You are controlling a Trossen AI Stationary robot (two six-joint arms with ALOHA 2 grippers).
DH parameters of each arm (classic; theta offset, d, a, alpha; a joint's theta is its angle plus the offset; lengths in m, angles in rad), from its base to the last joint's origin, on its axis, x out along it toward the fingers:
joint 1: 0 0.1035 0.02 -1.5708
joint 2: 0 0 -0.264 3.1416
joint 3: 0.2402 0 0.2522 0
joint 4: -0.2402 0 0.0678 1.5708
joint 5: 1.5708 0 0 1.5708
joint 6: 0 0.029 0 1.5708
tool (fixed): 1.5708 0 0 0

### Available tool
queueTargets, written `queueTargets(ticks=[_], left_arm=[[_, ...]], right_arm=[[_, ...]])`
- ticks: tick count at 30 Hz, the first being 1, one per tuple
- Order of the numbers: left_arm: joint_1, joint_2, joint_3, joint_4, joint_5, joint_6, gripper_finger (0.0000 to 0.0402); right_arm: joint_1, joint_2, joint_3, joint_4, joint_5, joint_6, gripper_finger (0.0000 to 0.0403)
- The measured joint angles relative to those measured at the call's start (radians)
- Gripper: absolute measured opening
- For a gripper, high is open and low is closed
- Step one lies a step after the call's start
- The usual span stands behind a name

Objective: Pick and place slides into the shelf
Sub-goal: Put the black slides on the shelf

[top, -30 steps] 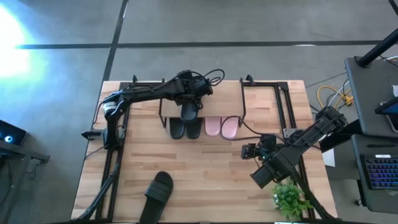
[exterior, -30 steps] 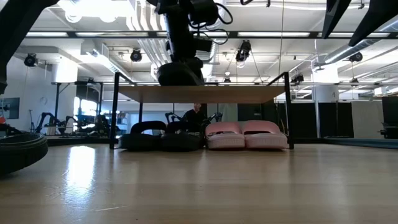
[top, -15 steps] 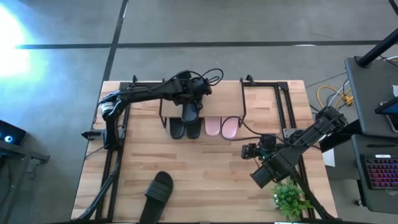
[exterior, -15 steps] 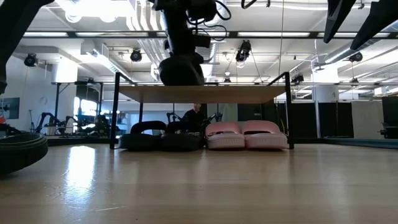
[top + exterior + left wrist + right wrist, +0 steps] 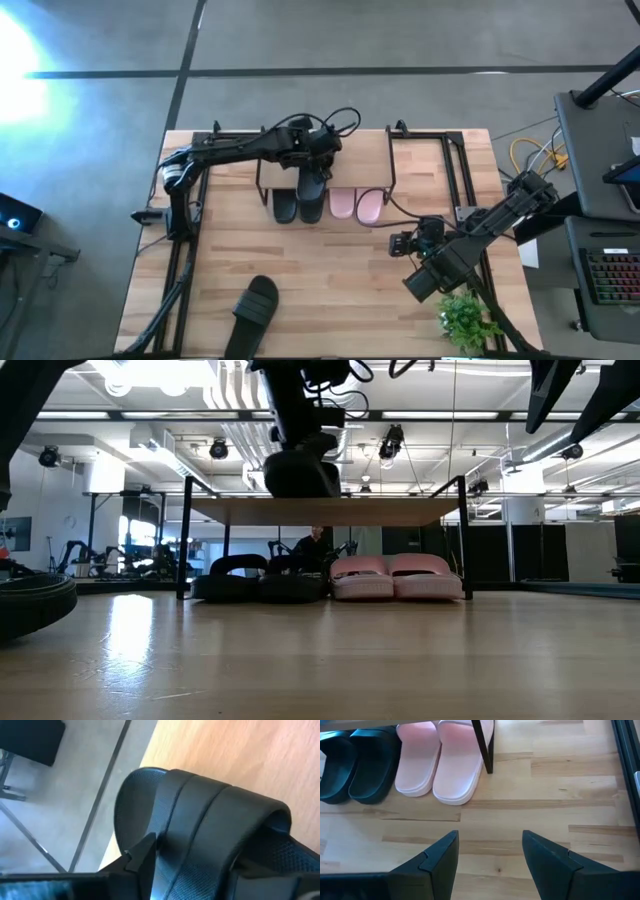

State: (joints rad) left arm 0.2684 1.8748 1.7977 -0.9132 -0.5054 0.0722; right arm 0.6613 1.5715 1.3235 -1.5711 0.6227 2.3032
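A black slide [image 5: 311, 180] is seen at the left tool [image 5: 312, 172] above the shelf [image 5: 320, 511]; its grip cannot be told.

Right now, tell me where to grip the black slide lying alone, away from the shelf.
Grip the slide by its wide strap, coming straight down from above. It seems to lie flat, sole down and at a slant, so the arched strap is the one raised part fingers could close across.
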Motion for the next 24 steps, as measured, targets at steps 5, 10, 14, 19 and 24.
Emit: queueTargets(ticks=[5, 10, 14, 19, 24], left_arm=[[-0.001, 0.000, -0.002, -0.034, -0.125, -0.012, 0.0136], [0.000, 0.000, -0.001, -0.048, -0.201, -0.006, 0.0136], [0.000, 0.000, -0.014, -0.072, -0.208, 0.010, 0.0136], [0.000, 0.000, -0.018, -0.060, -0.243, 0.072, 0.0137], [0.000, 0.000, -0.015, 0.006, -0.247, 0.152, 0.0133]], right_arm=[[0.000, 0.000, -0.003, 0.000, -0.001, -0.003, 0.0210], [0.000, 0.000, -0.011, 0.000, -0.001, -0.003, 0.0210], [0.000, 0.000, -0.013, 0.000, -0.001, -0.003, 0.0210], [0.000, 0.000, -0.014, 0.000, -0.001, -0.003, 0.0210], [0.000, 0.000, -0.017, 0.000, -0.002, -0.003, 0.0210]])
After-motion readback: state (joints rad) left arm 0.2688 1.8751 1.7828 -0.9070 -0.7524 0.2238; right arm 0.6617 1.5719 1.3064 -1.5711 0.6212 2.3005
